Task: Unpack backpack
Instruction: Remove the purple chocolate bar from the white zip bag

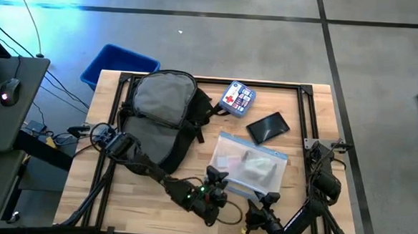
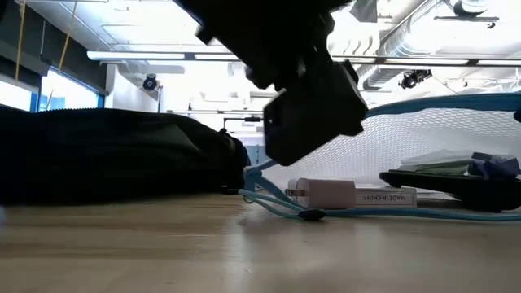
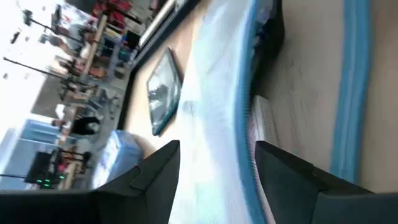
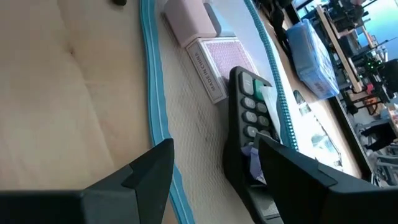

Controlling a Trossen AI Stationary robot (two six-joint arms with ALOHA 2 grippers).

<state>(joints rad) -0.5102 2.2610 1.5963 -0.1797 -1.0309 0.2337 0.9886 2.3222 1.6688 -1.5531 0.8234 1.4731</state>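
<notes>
My left gripper (image 1: 215, 176), fingers apart, is about to grasp the clear pouch (image 1: 249, 168) mid-table. My right gripper (image 1: 268, 199) is waiting open at its near edge. The backpack (image 1: 159, 107) is lying far-left. Next: reaching back inside.

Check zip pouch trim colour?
Light blue edging on the clear zip pouch; right wrist view shows it best.

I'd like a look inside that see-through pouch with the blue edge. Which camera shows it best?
The right wrist view: the pouch fills it, showing a remote and a box. The high view shows it whole, contents vague; the low view edge-on; the left wrist view blurred.
</notes>
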